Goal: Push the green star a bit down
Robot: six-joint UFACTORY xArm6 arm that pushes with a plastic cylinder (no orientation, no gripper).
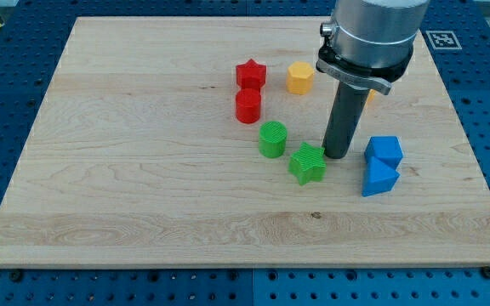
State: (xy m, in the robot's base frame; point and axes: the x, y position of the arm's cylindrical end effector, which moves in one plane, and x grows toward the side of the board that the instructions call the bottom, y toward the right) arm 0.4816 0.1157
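The green star [308, 163] lies on the wooden board [143, 170], right of centre. My tip [337, 156] rests on the board just to the star's upper right, touching or almost touching its edge. A green cylinder [272, 138] stands just to the star's upper left, close but apart from it.
A red star [250, 74] and a red cylinder [247, 106] sit above the green cylinder. A yellow hexagon block [299, 77] lies near the view's top. A blue cube [384, 151] and a blue triangular block [378, 179] sit right of my tip. A yellow block is mostly hidden behind the arm.
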